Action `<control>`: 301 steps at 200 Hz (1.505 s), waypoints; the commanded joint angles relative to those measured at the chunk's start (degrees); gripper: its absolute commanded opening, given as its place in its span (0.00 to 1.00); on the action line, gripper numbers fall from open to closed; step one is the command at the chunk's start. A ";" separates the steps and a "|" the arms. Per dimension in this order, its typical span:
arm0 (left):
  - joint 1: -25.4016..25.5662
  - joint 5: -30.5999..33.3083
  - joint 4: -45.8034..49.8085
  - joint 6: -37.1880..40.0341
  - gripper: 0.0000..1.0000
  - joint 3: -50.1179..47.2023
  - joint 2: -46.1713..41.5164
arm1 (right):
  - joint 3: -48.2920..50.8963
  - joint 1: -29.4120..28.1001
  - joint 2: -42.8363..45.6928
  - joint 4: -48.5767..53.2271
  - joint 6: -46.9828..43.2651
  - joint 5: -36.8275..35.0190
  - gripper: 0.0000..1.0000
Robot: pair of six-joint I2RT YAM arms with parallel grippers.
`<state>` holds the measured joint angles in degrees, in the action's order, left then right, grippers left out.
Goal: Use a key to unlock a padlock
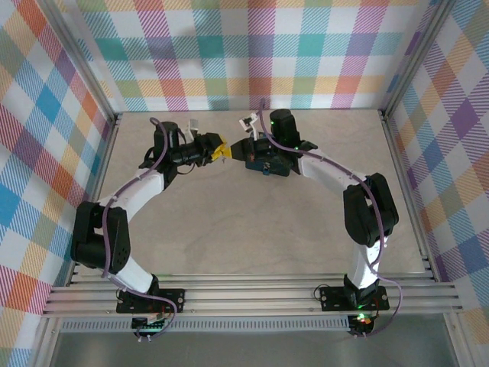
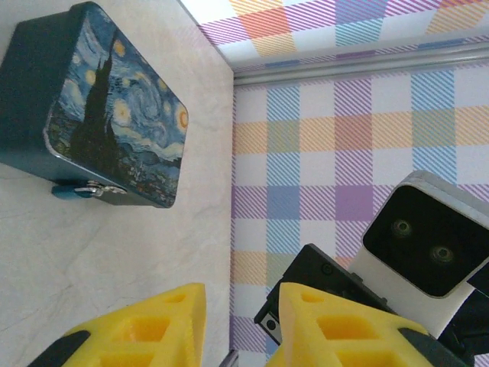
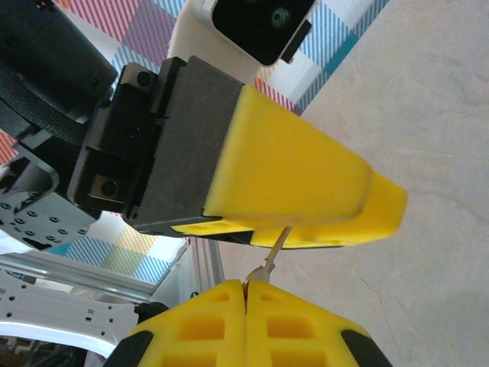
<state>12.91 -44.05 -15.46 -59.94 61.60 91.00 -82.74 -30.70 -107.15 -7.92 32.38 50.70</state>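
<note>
The key is what we must mind. It is a thin sliver standing out of the seam of the right jaws, which are pressed fully together on its lower end. Its free end reaches up into the narrow gap between the yellow pads of the left jaws. Those left jaws stand partly open, and the left wrist view shows clear space between them, so we judge they have hold of nothing yet. We read this as a hand-over in the air. To do it well we would close the left jaws squarely across the key, and have the right jaws release only once that grip is firm. A skewed pinch could twist so slight a piece or flick it down onto the bench. We would also leave enough of the key's working end protruding to enter a keyhole. The padlock lies well apart from all this, on the bench, tucked against the side wall of the painted tin, its silvery shackle showing beside the blue body. Whether it is hooked to the tin we cannot tell. We expect it will want steadying before the key goes in.
</note>
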 commanded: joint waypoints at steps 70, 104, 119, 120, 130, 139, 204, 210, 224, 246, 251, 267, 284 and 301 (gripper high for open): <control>-0.64 -2.54 -1.79 0.15 0.00 -0.20 -1.10 | -1.22 0.56 -1.14 -3.68 2.42 0.29 0.00; -0.68 -1.75 9.10 11.83 0.00 4.09 -2.60 | -1.02 0.68 -0.56 -2.46 2.84 0.95 0.26; -0.67 -1.75 17.70 20.64 0.00 8.07 -2.75 | -0.91 1.13 0.13 -0.63 2.81 2.36 0.42; -0.68 -1.79 18.34 21.22 0.00 8.07 -2.76 | -0.88 1.15 0.12 -0.57 2.84 2.46 0.42; -0.68 -1.54 24.68 26.67 0.00 11.33 -2.67 | -0.05 1.62 0.81 -0.72 3.23 3.15 0.46; -0.67 -1.30 29.04 31.07 0.00 13.78 -2.51 | 0.86 1.94 1.38 -1.33 3.77 3.51 0.46; -0.66 -4.82 43.58 41.77 0.00 24.01 0.05 | -0.03 1.71 2.69 -2.49 4.50 4.99 0.47; -0.69 -4.78 44.40 42.29 0.00 24.56 0.15 | -0.22 1.57 2.68 -2.57 4.53 5.36 0.47; -0.67 -4.32 45.70 43.04 0.00 25.43 0.25 | -0.64 1.26 2.56 -1.85 4.28 6.13 0.46; -0.69 -2.73 46.45 42.22 0.00 26.18 0.20 | -0.68 0.15 2.80 -1.54 4.25 5.85 0.46; -0.65 -2.41 46.39 41.93 0.00 26.24 0.15 | -0.60 -0.16 2.97 -1.61 4.24 5.38 0.46; -0.62 -1.12 45.90 40.77 0.00 25.88 -0.19 | 0.00 -1.27 4.06 -2.00 4.33 3.09 0.46; -0.60 0.18 45.61 40.26 0.00 25.42 -0.85 | 2.00 -2.28 5.97 -3.99 5.55 -0.52 0.46; -0.52 1.19 45.68 40.26 0.00 25.15 -1.65 | 4.54 -2.94 8.04 -6.19 7.22 -4.42 0.46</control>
<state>12.69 -44.75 29.04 -19.70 86.13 90.70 -80.66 -32.60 -104.20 -9.10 37.52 51.11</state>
